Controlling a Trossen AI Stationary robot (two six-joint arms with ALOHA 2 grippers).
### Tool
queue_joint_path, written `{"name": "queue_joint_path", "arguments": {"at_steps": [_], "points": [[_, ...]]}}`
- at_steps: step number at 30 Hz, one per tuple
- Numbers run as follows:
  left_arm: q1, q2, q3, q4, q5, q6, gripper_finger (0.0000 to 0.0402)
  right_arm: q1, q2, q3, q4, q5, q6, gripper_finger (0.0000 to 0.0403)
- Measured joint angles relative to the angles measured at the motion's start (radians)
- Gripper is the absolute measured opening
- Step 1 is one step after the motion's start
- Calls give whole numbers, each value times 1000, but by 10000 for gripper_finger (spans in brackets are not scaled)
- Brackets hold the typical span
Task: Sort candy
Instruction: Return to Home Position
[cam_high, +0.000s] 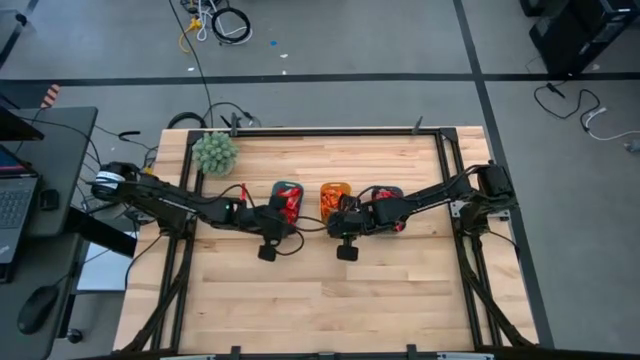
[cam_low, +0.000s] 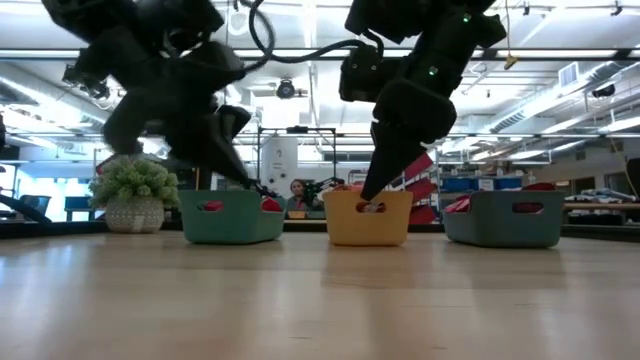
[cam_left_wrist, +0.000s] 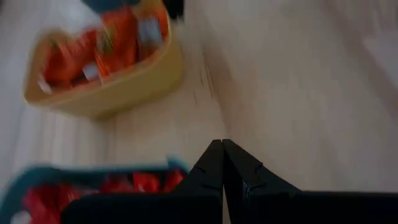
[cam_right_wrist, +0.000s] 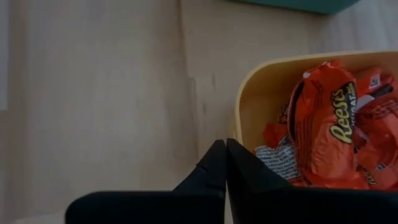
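Three trays: a teal tray (cam_low: 230, 226), a yellow tray (cam_low: 367, 229) and a blue tray (cam_low: 503, 229) are set in a row across the middle of the wooden table (cam_low: 320, 300). The teal one is nearest the left arm's side and the blue one nearest the right arm's.
Red sweets: red candy (cam_left_wrist: 134, 183) is heaped in the teal tray, and more red wrappers are seen above the blue tray's rim.
Orange sweets: orange candy (cam_right_wrist: 329, 130) is piled in the yellow tray. One large wrapper is printed with the word Reese's.
Left arm: the left gripper (cam_left_wrist: 222, 163) is held over the teal tray's edge on the side facing the yellow tray. Its two dark fingers are pressed together and nothing is held between them.
Right arm: the right gripper (cam_right_wrist: 225, 160) is held at the yellow tray's rim. Its fingers are likewise closed tip to tip, and nothing is held. Whether the rim is touched cannot be told.
Greenery: a fuzzy green plant (cam_low: 135, 190) in a pale pot is placed towards the table's back left corner, apart from the teal tray.
Background: a person (cam_low: 297, 192) is seen far off in the room, framed between the teal and yellow trays in the low view.
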Motion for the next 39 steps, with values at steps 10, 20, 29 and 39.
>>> {"name": "queue_joint_path", "arguments": {"at_steps": [10,20,29,39], "points": [[27,-19,46,81,79,13,2,-18,-30,0,46,4,-125,0],[84,-86,-72,414,288,-27,2,-1,-184,-213,347,-44,-255,0],[141,-124,-198,770,450,-100,2,-95,-441,-585,769,-111,-308,0],[265,-158,-324,906,502,-177,2,-198,-847,-885,764,-100,-218,0]]}}
